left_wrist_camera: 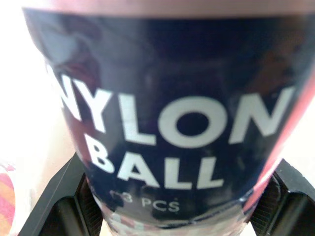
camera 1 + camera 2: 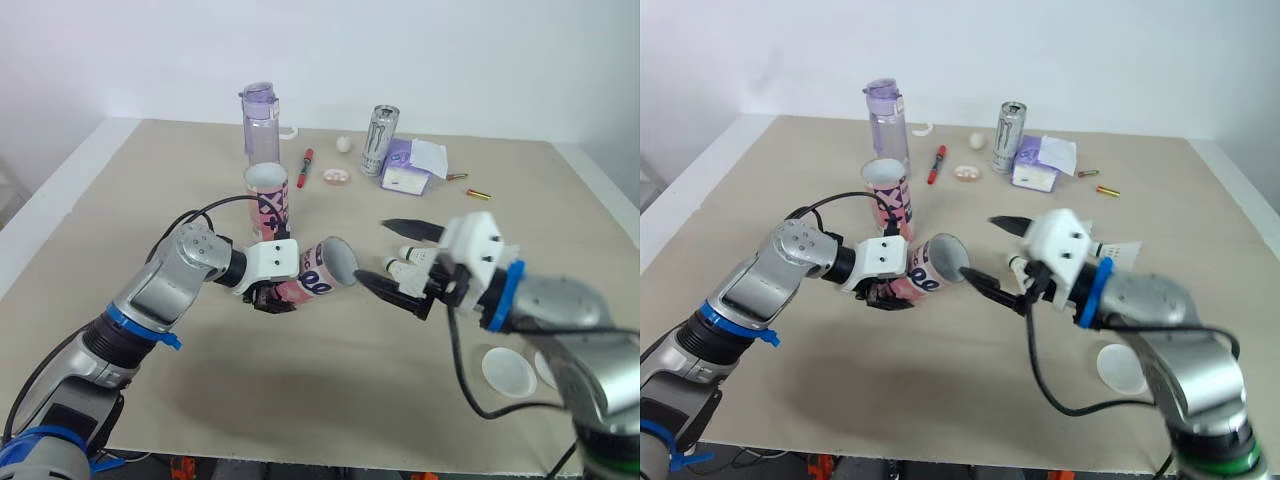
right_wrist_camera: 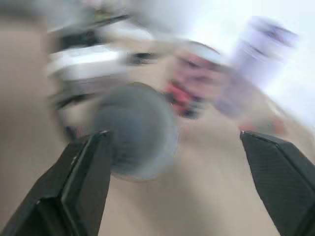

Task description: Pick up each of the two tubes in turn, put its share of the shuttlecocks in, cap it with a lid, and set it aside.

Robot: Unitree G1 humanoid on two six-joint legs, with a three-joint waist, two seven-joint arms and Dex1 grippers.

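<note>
The left gripper (image 2: 268, 290) is clamped round the pink-and-navy cardboard tube (image 2: 325, 268), holding it on its side over the middle of the beige table (image 2: 150, 180), mouth toward the right gripper (image 2: 372, 250) for loading. That claw gapes wide, apparently empty; white shuttlecocks (image 2: 405, 262) lie just beside it.

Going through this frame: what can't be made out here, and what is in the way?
1. Contents of the pink-and-white cardboard tube in the left gripper: head views show only a shadowed mouth; the left wrist view cuts off both ends.
2. Count of white shuttlecocks: the open right gripper covers part of them in the head views.
3. Second white round lid: partly behind the right arm, left eye view.
</note>
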